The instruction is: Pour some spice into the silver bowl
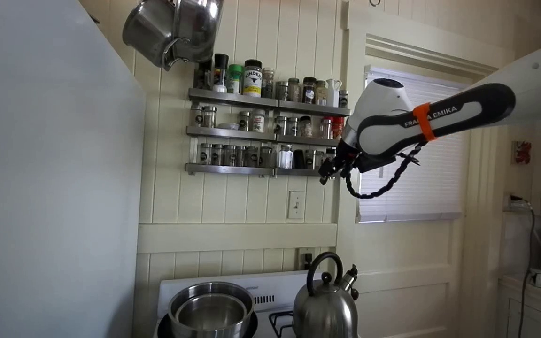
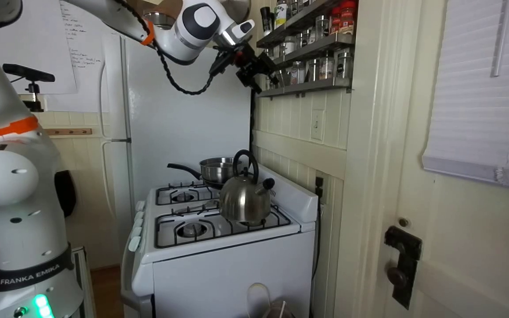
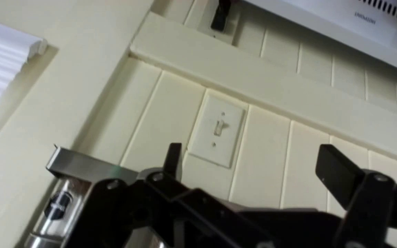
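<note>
The silver bowl (image 1: 212, 288) is a wide shiny steel bowl on the back of the stove, with its open top up. It also shows behind the kettle in an exterior view (image 2: 214, 168), and is out of the wrist view. Small spice jars stand in rows on the wall shelves (image 1: 229, 155) (image 2: 326, 66). One steel-lidded jar (image 3: 59, 206) shows at the lower left of the wrist view. My gripper (image 1: 334, 174) (image 2: 267, 83) is high above the stove, by the lowest shelf. In the wrist view its fingers (image 3: 252, 165) are wide apart with nothing between them.
Metal shelves (image 1: 233, 169) jut from the wall beside my gripper. A light switch (image 3: 218, 129) lies below them. A steel kettle (image 1: 327, 310) stands on the stove (image 2: 232, 256). Steel pots (image 1: 153, 33) hang at upper left. A fridge (image 2: 188, 119) stands beyond the stove.
</note>
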You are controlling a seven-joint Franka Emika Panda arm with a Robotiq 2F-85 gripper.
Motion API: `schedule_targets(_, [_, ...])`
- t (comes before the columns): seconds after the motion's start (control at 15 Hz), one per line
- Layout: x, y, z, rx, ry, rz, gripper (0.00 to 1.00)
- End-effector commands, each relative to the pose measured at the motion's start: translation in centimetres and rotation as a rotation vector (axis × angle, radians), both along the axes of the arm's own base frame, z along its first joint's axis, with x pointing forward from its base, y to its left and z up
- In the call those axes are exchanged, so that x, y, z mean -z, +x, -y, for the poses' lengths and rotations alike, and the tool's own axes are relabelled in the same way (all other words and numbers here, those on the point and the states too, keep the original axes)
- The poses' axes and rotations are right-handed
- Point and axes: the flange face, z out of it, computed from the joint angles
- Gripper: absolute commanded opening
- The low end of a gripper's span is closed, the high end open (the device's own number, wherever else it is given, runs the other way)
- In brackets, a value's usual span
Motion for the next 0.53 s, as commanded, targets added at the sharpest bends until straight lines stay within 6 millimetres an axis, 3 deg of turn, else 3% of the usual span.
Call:
schedule_targets(0.0, [-2.1,3.8,-3.1,-0.084,0.05,0.071,1.0])
schedule_targets(0.07, [-1.6,1.6,-1.8,-0.043,0.016,0.04,1.0])
schedule_targets(0.2, [-2.2,2.9,-3.0,-0.069,0.032,0.058,1.0])
schedule_targets(0.47, [-2.1,3.7,-3.0,-0.07,0.037,0.059,1.0])
